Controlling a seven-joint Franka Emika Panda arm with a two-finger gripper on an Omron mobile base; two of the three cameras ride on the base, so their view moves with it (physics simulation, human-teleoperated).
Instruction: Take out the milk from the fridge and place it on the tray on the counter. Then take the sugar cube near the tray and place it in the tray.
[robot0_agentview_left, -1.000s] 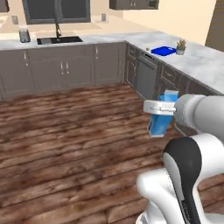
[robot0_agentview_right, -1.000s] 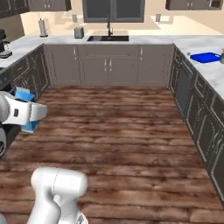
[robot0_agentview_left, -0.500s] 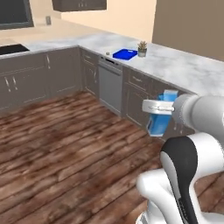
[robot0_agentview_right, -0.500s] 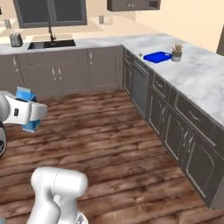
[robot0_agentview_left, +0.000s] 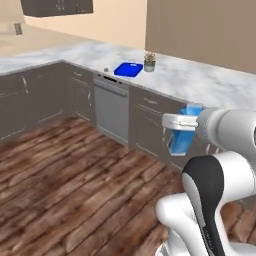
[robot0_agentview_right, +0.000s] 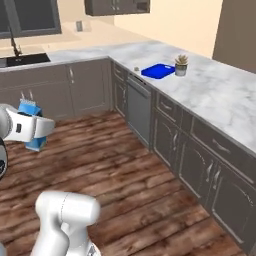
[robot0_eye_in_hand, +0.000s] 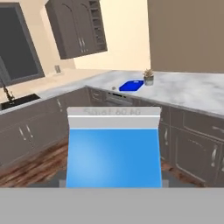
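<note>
the gripper (robot0_agentview_left: 176, 122) is clamped on the milk (robot0_agentview_left: 183, 136), held upright in the air above the wood floor (robot0_agentview_left: 75, 190), well short of the counter (robot0_agentview_left: 200, 80). the tray (robot0_agentview_right: 158, 70) lies on the counter beside a small potted plant (robot0_agentview_right: 181, 65). the sugar cube (robot0_agentview_right: 136, 69) sits on the marble near the tray's other end.

A home kitchen: grey-veined white marble surface (robot0_agentview_right: 220, 90) over dark grey cabinets (robot0_agentview_right: 90, 85), a built-in grey dishwasher (robot0_agentview_left: 111, 112), black sink (robot0_agentview_right: 25, 59), and brown wood-plank floor (robot0_agentview_left: 65, 190).
</note>
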